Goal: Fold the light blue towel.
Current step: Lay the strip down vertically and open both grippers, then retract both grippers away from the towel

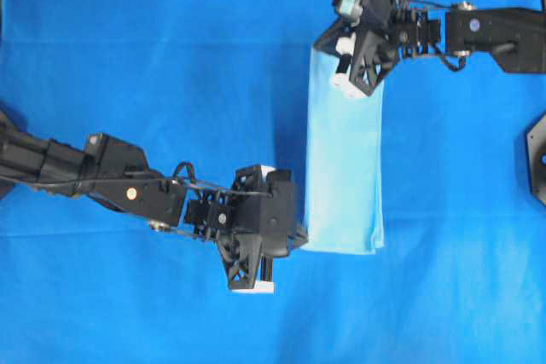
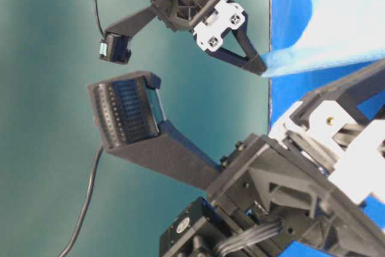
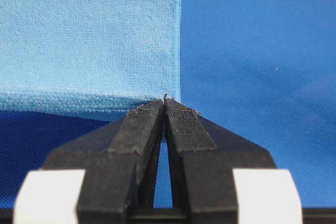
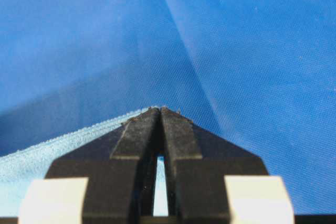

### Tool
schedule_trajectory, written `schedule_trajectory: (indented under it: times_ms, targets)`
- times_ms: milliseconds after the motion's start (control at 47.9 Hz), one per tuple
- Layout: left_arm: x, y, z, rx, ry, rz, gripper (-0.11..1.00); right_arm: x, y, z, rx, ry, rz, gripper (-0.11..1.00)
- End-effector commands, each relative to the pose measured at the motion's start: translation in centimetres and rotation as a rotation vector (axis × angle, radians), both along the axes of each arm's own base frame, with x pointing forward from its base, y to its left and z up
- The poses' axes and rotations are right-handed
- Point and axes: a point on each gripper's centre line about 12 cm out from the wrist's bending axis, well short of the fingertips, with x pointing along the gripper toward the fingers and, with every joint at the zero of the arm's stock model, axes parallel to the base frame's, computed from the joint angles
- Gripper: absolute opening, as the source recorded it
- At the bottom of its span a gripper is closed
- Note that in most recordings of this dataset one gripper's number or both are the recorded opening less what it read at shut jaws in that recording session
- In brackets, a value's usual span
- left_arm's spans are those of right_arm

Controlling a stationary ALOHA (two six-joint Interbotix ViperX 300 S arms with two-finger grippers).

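Observation:
The light blue towel [image 1: 345, 168] lies on the royal-blue table covering [image 1: 128, 57] as a long narrow folded strip, right of centre. My left gripper [image 1: 300, 234] is shut on its near left corner; in the left wrist view the tips [image 3: 164, 102] pinch that corner of the towel [image 3: 89, 40], and the hem is lifted with a shadow beneath. My right gripper [image 1: 322, 43] is shut on the far left corner. In the right wrist view the towel [image 4: 42, 161] runs left from the closed tips [image 4: 159, 109]. The table-level view shows that gripper [image 2: 260, 69] holding the raised towel [image 2: 337, 34].
A black arm base [image 1: 536, 155] sits at the right edge of the table. Both arms reach in from the sides, the left arm [image 1: 94, 176] low on the left. Bare blue covering surrounds the towel.

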Motion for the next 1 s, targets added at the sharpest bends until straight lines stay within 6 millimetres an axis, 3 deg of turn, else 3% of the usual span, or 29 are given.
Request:
schedule_trajectory:
  times_ms: [0,355,397,460,585,711,752,982]
  targets:
    - [-0.5,-2.8,2.0,-0.015,-0.055,-0.061,0.02,0.4,-0.8,1.4,-0.021,-0.037,-0.012,0.02]
    - [0.2,-1.7,1.9,-0.012,-0.087,-0.041,0.02,0.9,-0.4,0.8,-0.032,-0.044,0.039,0.03]
    - [0.2,-1.7,2.0,-0.013,-0.089,-0.040,0.03,1.0,-0.4,0.9,-0.036,-0.048,0.044,0.10]
    - [0.2,-1.7,2.0,-0.013,-0.089,-0.040,0.14,1.0,-0.4,0.9,-0.036,-0.047,0.042,0.28]
    - [-0.1,-1.4,2.1,-0.006,-0.068,-0.038,0.52,0.7,-0.5,0.6,-0.036,-0.012,0.024,0.63]
    - [-0.6,-0.9,2.8,0.000,-0.036,-0.030,0.83,0.3,-0.7,0.4,-0.034,0.014,0.004,0.62]
    - [-0.9,-0.7,3.1,0.002,-0.021,-0.026,0.87,0.2,-0.6,0.5,-0.035,0.014,0.004,0.63]
    - [-2.9,0.0,5.2,0.013,0.052,-0.021,0.80,-1.1,0.2,2.4,-0.045,-0.029,0.001,0.63]
